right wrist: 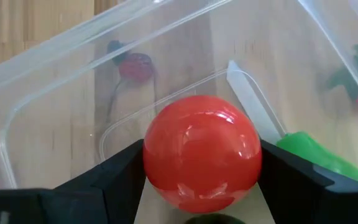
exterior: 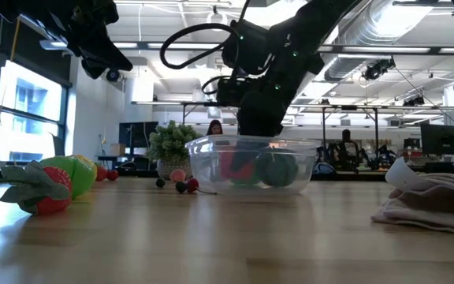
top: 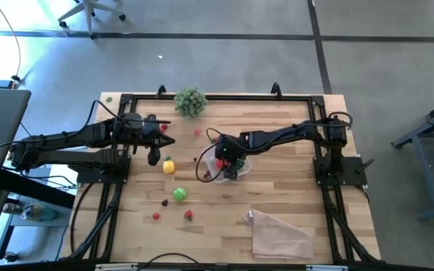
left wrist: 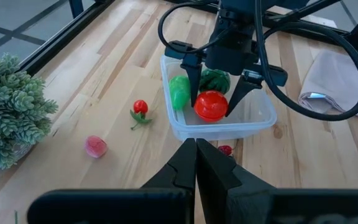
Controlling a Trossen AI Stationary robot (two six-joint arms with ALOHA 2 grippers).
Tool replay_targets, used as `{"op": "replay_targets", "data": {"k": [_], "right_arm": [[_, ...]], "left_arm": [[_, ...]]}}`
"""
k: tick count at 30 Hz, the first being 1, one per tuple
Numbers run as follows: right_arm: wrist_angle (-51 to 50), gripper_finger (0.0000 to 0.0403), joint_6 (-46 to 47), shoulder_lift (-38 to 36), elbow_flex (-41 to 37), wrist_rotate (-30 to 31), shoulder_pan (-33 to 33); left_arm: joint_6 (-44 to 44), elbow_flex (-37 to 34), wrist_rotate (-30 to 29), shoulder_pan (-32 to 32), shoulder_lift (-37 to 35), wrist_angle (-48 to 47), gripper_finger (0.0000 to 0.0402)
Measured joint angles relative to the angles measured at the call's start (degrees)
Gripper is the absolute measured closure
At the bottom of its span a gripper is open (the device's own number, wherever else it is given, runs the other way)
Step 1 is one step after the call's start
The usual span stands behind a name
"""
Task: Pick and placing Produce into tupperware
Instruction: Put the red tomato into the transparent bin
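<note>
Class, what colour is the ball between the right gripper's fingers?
Glossy red. The ball shows best in the right wrist view, between the right gripper fingers over the tub.

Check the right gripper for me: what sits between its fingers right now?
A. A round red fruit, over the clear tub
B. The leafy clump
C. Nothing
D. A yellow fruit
A: the right wrist view shows the round red fruit between the right gripper's fingers, inside the clear tub, beside a green piece.

Glossy red ball [right wrist: 201,152], clear plastic tub [left wrist: 253,124], wood-plank table [top: 292,188]
</note>
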Motion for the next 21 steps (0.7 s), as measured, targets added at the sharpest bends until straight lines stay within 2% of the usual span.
{"op": "replay_targets", "data": {"k": [8,17,21], "right_arm": [[0.28,0.0104,0.0,0.0,0.0,0.27,0.02],[-1.89,0.01,1.43,0.0,0.0,0.57,1.0],[-3.14,0.01,2.83,0.0,0.02,2.75,2.4]], "left_arm": [[0.0,-0.01,0.0,0.01,0.0,0.0,0.0401],[0.01,-0.01,-0.02,0.0,0.0,0.0,0.0401],[0.0,0.0,0.0,0.01,0.0,0.0,0.0401]]}}
